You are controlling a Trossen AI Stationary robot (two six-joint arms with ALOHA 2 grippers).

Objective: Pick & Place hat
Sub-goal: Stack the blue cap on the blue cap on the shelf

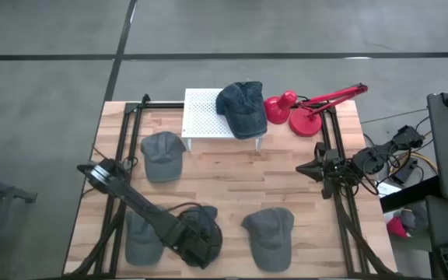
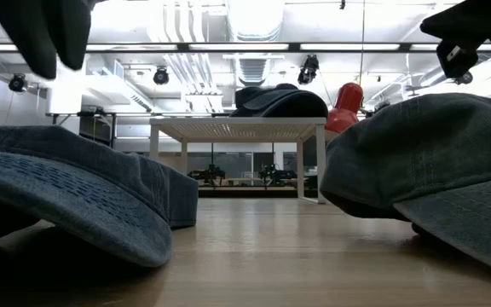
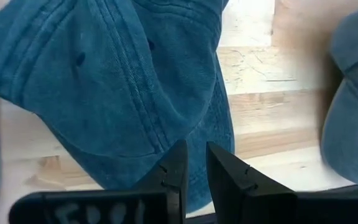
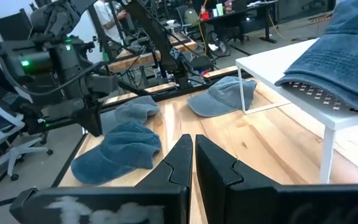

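My left gripper [image 1: 195,247] [image 3: 196,171] is over the table's near side, partly open above a dark blue denim hat [image 1: 202,227] [image 3: 123,81]. Another dark blue hat [image 1: 242,107] [image 2: 280,101] lies crown up on the white perforated stand [image 1: 201,117] at the far edge. Three grey-blue hats rest on the wood: one left of the stand [image 1: 162,155], one at the near left [image 1: 141,239] and one near centre-right [image 1: 271,233]. My right gripper [image 1: 306,169] [image 4: 194,152] waits shut by the right edge, touching nothing. My left gripper hovers over the dark blue hat with nothing between its two fingers, coming from above and pointing down. The crown spreads out beyond the fingertips. The hat lies on the table.
A red desk lamp [image 1: 306,109] stands right of the stand at the far right. Black frame rails [image 1: 127,140] run along both sides of the table. Bare wood [image 1: 239,175] lies open in the middle, between the stand and the near hats.
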